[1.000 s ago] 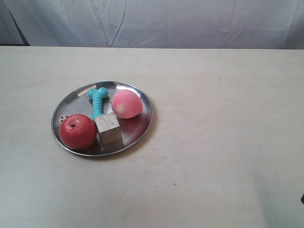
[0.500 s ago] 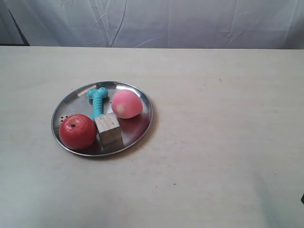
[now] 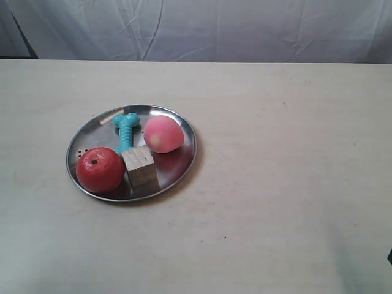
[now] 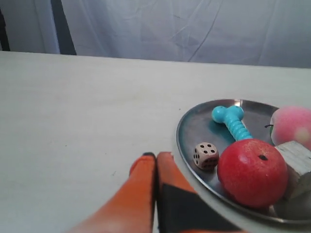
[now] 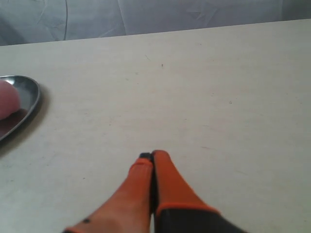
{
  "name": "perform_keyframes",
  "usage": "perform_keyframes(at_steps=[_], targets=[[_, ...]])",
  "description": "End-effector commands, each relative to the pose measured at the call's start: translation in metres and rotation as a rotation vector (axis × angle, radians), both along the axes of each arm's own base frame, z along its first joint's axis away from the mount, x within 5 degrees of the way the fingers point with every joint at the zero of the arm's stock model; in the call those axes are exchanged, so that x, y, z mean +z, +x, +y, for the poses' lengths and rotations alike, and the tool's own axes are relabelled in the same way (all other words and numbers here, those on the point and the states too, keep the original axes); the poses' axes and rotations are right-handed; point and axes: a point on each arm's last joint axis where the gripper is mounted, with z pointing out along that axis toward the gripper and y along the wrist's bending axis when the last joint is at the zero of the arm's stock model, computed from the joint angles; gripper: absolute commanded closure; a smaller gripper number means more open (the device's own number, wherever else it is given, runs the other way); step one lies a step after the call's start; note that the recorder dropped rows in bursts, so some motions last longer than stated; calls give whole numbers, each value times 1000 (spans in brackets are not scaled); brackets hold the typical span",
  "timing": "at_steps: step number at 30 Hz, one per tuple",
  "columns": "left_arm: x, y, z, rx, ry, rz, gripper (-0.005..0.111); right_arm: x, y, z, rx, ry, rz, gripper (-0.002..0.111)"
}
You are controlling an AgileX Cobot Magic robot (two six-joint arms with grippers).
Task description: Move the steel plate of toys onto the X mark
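The steel plate [image 3: 192,147] rests on the table left of centre in the exterior view. It holds a red apple [image 3: 100,169], a pink peach [image 3: 163,134], a teal bone [image 3: 125,130] and a wooden cube [image 3: 140,166]. The left wrist view also shows the beige die [image 4: 206,155] on the plate beside the apple [image 4: 251,172]. My left gripper [image 4: 156,155] is shut and empty, its tips high above the table and well short of the plate. My right gripper [image 5: 152,155] is shut and empty over bare table, well away from the plate [image 5: 26,92]. I cannot make out the X mark.
A pale cloth backdrop [image 3: 202,27] hangs behind the table's far edge. Bare tabletop [image 3: 294,171] stretches away from the plate toward the exterior view's right. Neither arm shows in the exterior view.
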Motion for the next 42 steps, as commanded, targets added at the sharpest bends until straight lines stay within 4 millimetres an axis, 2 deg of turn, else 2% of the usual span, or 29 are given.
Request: perform_keyframes(at_steps=[1, 12, 22, 28, 42], targets=[[-1, -5, 1, 25, -42, -12, 107, 1, 0, 0, -4, -5, -11, 109], [3, -8, 1, 31, -42, -77, 107, 1, 0, 0, -4, -5, -11, 109], [3, -8, 2, 32, -27, -85, 107, 1, 0, 0, -4, -5, -11, 109], [3, -8, 4, 36, 63, -87, 107, 1, 0, 0, -4, -2, -11, 109], [3, -8, 4, 35, 66, -87, 107, 1, 0, 0, -4, -5, -11, 109]])
